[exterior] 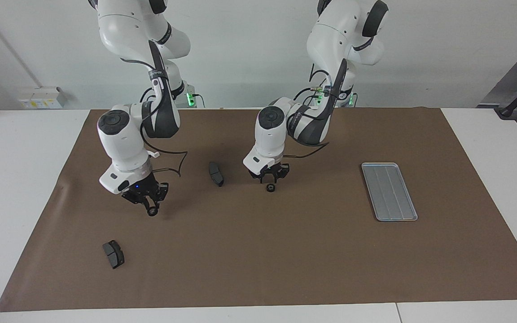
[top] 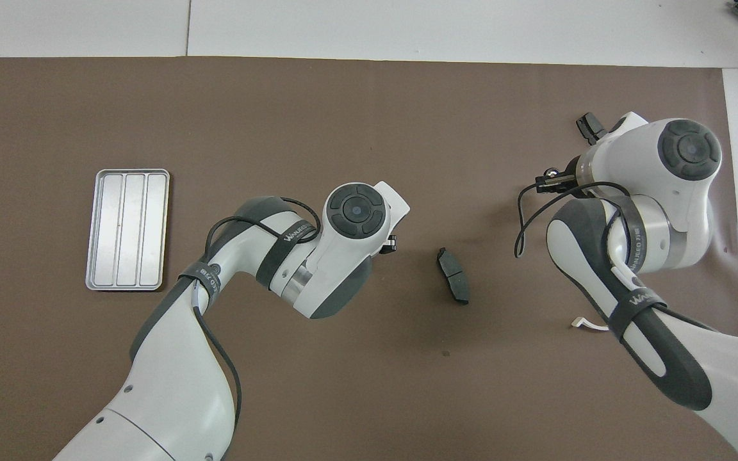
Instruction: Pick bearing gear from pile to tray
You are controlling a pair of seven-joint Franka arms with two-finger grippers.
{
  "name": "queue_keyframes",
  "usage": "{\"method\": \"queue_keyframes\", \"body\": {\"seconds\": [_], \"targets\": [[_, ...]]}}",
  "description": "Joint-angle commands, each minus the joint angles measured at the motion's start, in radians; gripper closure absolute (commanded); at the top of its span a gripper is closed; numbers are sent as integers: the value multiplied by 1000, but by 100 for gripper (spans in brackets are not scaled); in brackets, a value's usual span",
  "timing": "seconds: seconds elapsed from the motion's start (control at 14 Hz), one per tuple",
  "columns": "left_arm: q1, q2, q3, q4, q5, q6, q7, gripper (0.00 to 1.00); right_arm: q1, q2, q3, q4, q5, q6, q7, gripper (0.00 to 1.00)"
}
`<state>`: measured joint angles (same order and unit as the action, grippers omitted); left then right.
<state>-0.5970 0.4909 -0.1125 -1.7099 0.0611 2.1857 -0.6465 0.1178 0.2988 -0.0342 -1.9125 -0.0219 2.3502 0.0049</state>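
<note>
A silver grooved tray [top: 127, 229] lies on the brown mat [top: 343, 115] toward the left arm's end of the bench. The left arm [top: 318, 256] bends over the mat's middle. Beside it lies a dark brake-pad piece [top: 453, 276]. The right arm [top: 638, 211] is raised over the mat's other end.

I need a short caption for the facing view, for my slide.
Left hand low over a small black gear; right hand carries another; tray empty.
</note>
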Motion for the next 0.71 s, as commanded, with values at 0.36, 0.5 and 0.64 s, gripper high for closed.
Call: {"method": "queue_keyframes", "body": {"seconds": [0.36, 0.5, 0.64], "targets": [[-21, 35, 33, 44, 65, -27, -27, 46, 11, -13, 7, -13, 13, -11, 44, 100], [-18, 40, 33, 65, 65, -41, -25, 46, 13, -13, 7, -14, 13, -9, 49, 100], [-17, 41, 31, 70, 65, -43, -27, 46, 11, -13, 7, -16, 13, -9, 49, 100]]}}
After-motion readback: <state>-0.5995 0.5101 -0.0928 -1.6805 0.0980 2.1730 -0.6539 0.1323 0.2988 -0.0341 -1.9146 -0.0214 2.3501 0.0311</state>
